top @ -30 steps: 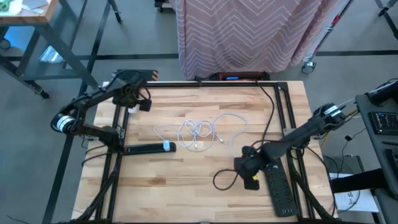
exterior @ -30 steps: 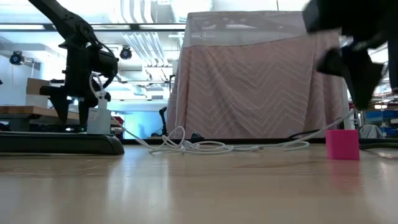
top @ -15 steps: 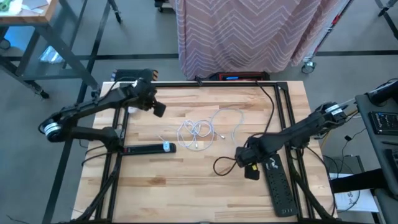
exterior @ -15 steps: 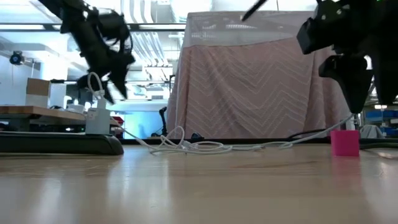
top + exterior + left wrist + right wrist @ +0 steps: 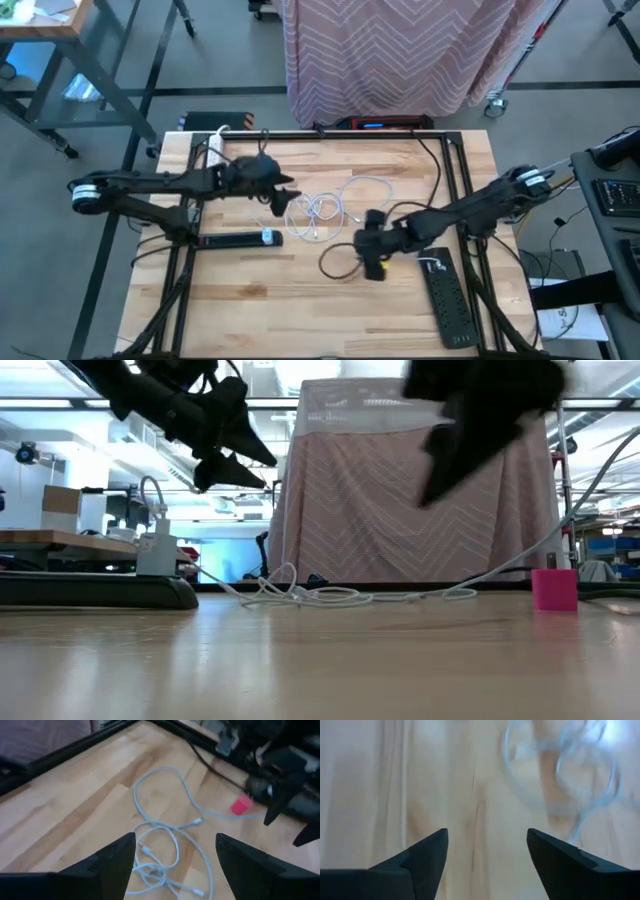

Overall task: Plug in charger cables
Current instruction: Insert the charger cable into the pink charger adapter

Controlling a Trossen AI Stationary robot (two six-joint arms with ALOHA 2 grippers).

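So this looks like the reach-in step: both arms are hanging over the middle of the table [image 5: 300, 300], neither has anything in hand. The left gripper [image 5: 284, 194] sits right at the edge of the tangle of charger cables [image 5: 322, 212], which lies loose in the centre of the table, fingers spread wide and empty. The right gripper [image 5: 366, 236] is just beside the other end of the tangle, also spread wide and holding nothing. Best guess is the next move calls for one of them to drop down and pinch a single connector end out of that knot, then carry it to a strip, which is fiddly because the cords loop over each other. The view differences are kind of neat: the left wrist camera shows the red-pink block [image 5: 241, 805] lying beside a cord near the right arm, and individual little connectors in the loops, none of which is readable from above. The low view shows a white adapter [image 5: 155, 552] already standing in the black power strip [image 5: 95, 590], and both grippers well up off the wood. The high view alone shows a second black strip [image 5: 448, 298] on the right side.
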